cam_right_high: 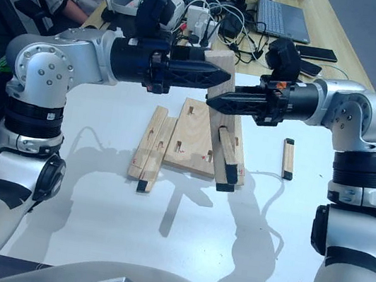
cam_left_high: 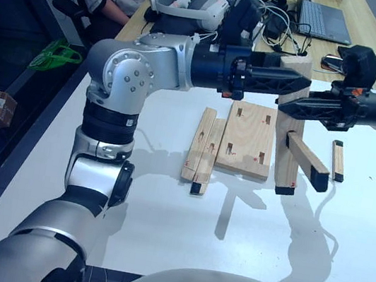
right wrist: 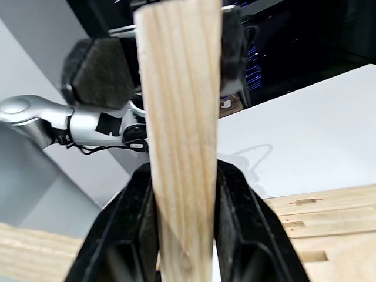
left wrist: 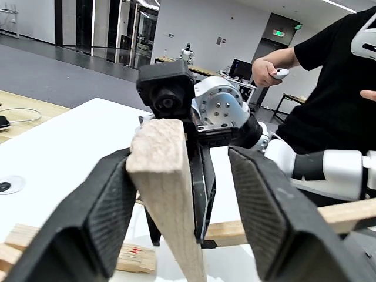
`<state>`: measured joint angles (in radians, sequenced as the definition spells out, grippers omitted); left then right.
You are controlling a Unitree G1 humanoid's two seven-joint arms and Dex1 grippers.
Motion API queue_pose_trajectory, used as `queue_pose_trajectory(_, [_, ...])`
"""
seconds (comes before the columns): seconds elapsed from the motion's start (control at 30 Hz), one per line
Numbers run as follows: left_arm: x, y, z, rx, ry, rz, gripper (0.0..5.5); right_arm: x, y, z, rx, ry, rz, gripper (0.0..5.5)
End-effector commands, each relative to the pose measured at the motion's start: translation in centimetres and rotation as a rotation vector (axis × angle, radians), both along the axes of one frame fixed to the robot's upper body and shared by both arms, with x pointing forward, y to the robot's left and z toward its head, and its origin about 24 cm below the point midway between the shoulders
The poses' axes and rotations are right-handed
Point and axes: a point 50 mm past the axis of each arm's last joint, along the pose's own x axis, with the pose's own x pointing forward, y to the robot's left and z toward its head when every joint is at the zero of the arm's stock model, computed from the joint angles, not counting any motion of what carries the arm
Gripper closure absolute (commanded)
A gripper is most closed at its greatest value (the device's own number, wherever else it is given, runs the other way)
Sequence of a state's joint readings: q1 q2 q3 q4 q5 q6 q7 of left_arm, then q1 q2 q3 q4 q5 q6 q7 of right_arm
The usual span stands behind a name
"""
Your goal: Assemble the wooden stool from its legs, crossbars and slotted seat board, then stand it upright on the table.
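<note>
My right gripper point(cam_left_high: 285, 108) is shut on a wooden leg point(cam_left_high: 287, 164) held upright over the white table point(cam_left_high: 163, 208), its black foot pointing down. A second piece point(cam_left_high: 308, 159) with a black tip sticks out of that leg at a slant. My left gripper point(cam_left_high: 303, 79) is open at the leg's top end, its fingers point(left wrist: 100, 217) standing on either side of the wood point(left wrist: 167, 194). The slotted seat board point(cam_left_high: 249, 140) lies flat beside it. Two more wooden pieces point(cam_left_high: 201, 150) lie left of the board, and a short crossbar point(cam_left_high: 338, 161) lies to the right.
Behind the table stands a wooden desk point(cam_left_high: 375, 42) with a laptop point(cam_left_high: 325, 20), cables and a white headset point(cam_left_high: 192, 2). The near half of the white table is bare. Its left edge runs along a dark floor.
</note>
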<state>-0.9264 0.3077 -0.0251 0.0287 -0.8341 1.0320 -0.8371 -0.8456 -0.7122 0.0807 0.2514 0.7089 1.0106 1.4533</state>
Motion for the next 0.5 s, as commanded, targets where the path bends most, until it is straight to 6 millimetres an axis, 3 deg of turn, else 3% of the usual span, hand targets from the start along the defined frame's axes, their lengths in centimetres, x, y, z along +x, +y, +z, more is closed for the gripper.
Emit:
queue_pose_trajectory(0.03, [2.0, 1.6, 0.9, -0.049, 0.006, 0.18, 2.75, -0.1, -2.4, -0.6, 0.033, 0.029, -0.152, 4.49])
queue_pose_trajectory(0.1, [3.3, 2.7, 0.8, -0.077, 0.039, 0.318, 2.75, 0.4, -3.8, -1.0, 0.067, 0.018, -0.293, 4.49])
queue_pose_trajectory(0.23, [4.6, 3.7, -0.6, -0.046, 0.074, 0.553, 2.75, 3.8, -6.9, -2.6, 0.141, -0.065, -0.884, 4.49])
queue_pose_trajectory(0.4, [3.9, 1.9, -3.6, 0.037, 0.112, 0.715, 2.75, 4.8, -8.6, -5.9, 0.186, -0.091, -1.377, 4.49])
queue_pose_trajectory(0.5, [2.7, 0.5, -4.9, 0.044, 0.14, 0.749, 2.75, 4.8, -9.7, -8.1, 0.182, -0.056, -1.573, 4.49])
